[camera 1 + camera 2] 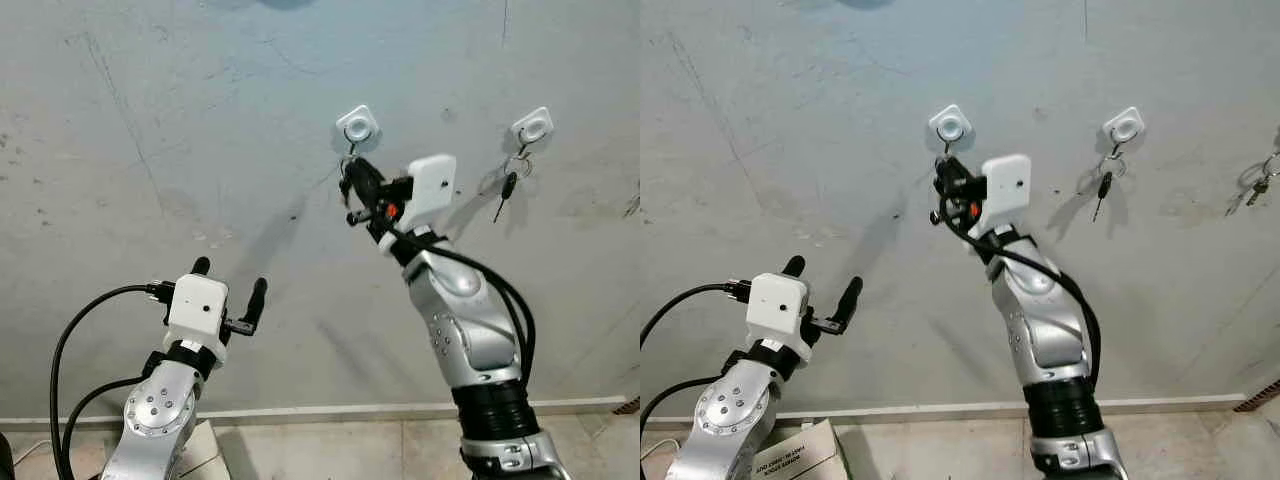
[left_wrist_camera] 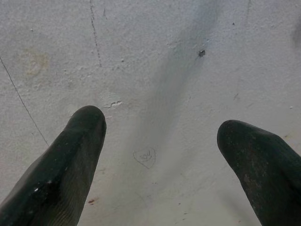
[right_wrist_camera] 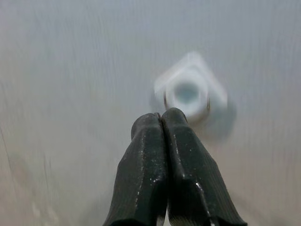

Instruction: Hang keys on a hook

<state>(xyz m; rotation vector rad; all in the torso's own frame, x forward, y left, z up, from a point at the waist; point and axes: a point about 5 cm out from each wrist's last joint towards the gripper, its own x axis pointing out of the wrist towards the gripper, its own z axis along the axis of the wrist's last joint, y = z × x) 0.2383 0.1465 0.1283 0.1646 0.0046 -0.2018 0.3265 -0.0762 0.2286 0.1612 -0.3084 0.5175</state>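
Note:
A white hook (image 1: 357, 125) is stuck on the grey wall, and a thin key ring (image 1: 351, 150) hangs from it. My right gripper (image 1: 358, 178) is raised just under this hook, its black fingers (image 3: 162, 155) pressed shut with the tips at the ring's lower end. The right wrist view shows the blurred hook (image 3: 188, 94) just beyond the fingertips, with the ring looped around it. The keys themselves are mostly hidden by the fingers. My left gripper (image 1: 228, 280) is held low to the left, open and empty, and faces bare wall.
A second white hook (image 1: 532, 126) to the right carries another key (image 1: 508, 188). More keys (image 1: 1260, 185) hang at the far right edge. A cardboard box (image 1: 790, 455) sits on the floor by my left arm. A baseboard (image 1: 330, 410) runs along the wall's foot.

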